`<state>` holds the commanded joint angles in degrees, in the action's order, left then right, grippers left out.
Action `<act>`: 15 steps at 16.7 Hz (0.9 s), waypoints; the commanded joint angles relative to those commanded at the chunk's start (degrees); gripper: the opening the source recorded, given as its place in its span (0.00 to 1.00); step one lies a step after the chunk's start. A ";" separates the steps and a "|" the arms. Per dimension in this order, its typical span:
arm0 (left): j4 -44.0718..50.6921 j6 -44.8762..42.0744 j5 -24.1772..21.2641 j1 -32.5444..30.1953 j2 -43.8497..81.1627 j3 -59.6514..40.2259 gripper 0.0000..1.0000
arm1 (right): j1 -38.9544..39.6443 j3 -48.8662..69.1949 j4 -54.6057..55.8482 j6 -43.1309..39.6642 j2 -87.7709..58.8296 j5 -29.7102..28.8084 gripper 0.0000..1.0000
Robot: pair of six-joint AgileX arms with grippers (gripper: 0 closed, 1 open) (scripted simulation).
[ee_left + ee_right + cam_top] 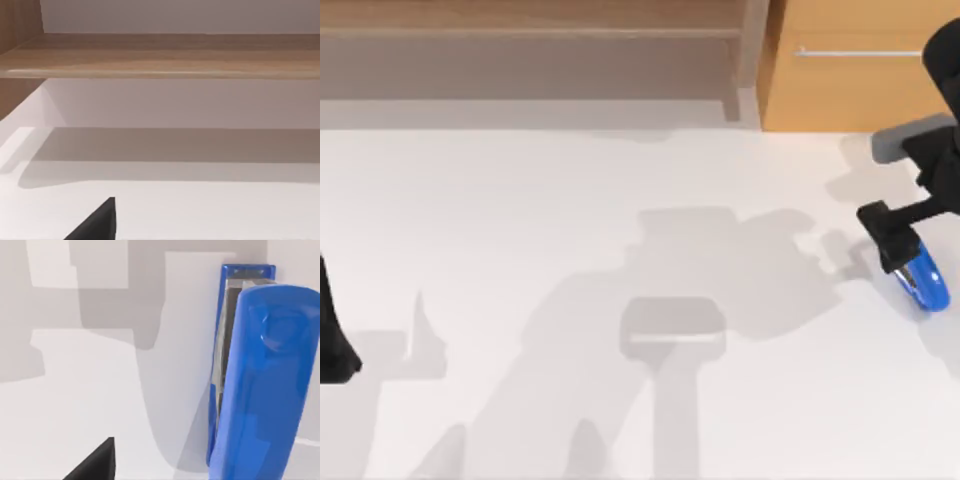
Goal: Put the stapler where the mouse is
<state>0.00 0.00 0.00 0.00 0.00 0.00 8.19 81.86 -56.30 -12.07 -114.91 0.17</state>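
The blue stapler (926,281) lies on the white table (520,220) near its right edge. My right gripper (898,252) hangs over the stapler's back end, reaching in from the right. In the right wrist view the stapler (265,385) looms close, blue top over a silver strip. One black finger (97,462) stands well apart from it with bare table between, so the gripper is open and empty. The mouse is out of view. My left gripper (334,345) is parked at the table's left edge, its finger (97,222) standing off to the side in the same way, open.
A low wooden shelf (530,40) runs along the back of the table. A wooden cabinet (850,80) with a metal handle stands at the back right, just behind my right arm. Arm shadows fall across the middle of the table.
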 joint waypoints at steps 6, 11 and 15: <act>0.00 0.00 0.00 0.00 0.00 0.00 1.00 | 0.31 -4.51 8.77 0.13 -3.94 0.00 1.00; 0.00 0.00 0.00 0.00 0.00 0.00 1.00 | 0.35 -5.15 9.69 0.17 -4.54 0.00 1.00; 0.00 0.00 0.00 0.00 0.00 0.00 1.00 | 0.35 -5.15 9.69 0.17 -4.54 0.00 0.70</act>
<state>0.00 0.00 0.00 0.00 0.00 0.00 8.53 76.71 -46.60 -11.90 -119.45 0.17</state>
